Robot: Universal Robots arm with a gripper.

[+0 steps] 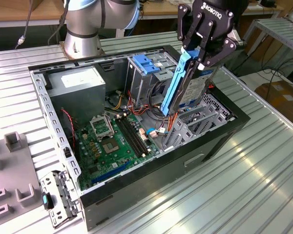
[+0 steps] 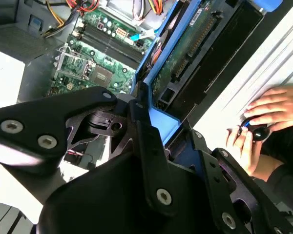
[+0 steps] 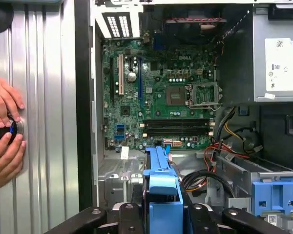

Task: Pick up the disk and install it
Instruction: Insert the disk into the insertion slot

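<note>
My tool is clenched on the upper end of the disk, which hangs tilted on edge over the open case. I judge it stiff, fairly heavy and shock-sensitive; gripping across its blue rails seems safest.

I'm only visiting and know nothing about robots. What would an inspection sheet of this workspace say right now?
Surface: ribbed metal table carrying an open computer case.
Job's things: the disk is held tilted on end over the open case, not yet seated.
Clutter: grey plastic fixtures and a metal bracket at the exterior view's left.
Grippers: gripper shut on the disk.
Cables: red, yellow and orange wires loose inside the case.
Surroundings: a person's hands on the table beside the case; a cardboard box on the floor.
</note>
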